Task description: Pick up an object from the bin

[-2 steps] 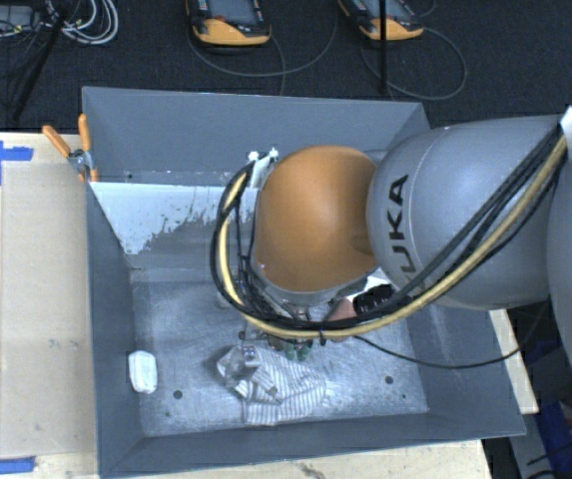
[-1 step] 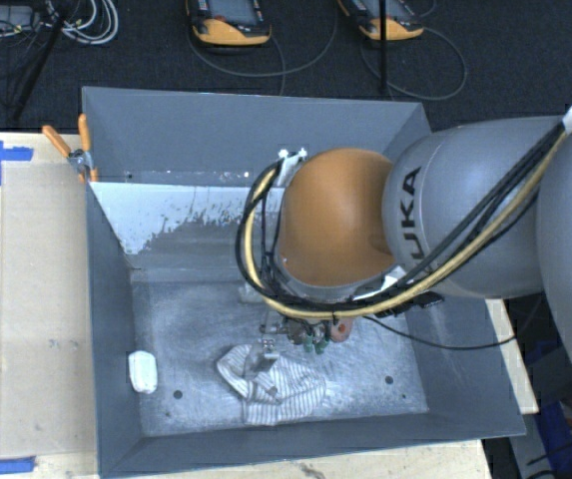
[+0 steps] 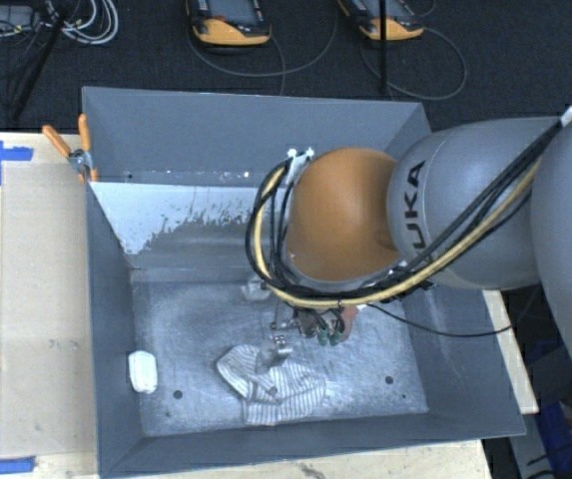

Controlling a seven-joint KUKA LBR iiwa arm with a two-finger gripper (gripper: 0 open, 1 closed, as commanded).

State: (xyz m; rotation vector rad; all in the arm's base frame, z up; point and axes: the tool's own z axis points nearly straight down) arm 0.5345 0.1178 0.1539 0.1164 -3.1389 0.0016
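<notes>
A small white rounded block [image 3: 143, 371] lies well apart from the hand [image 3: 284, 343], toward the view's left. Far beyond the hand, at the view's top, sit one orange-and-black device [image 3: 228, 16], a second device [image 3: 380, 13] and tangled cables [image 3: 86, 8].

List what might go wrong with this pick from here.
1. The gripper sits at the upper edge of the crumpled striped cloth. It may catch just a fold, which could slip out on lifting.
2. The cloth lies low on the bin floor, so a deep reach might scrape the metal.
3. The orange cover hides much of the gripper, so a miss may go unseen.
</notes>
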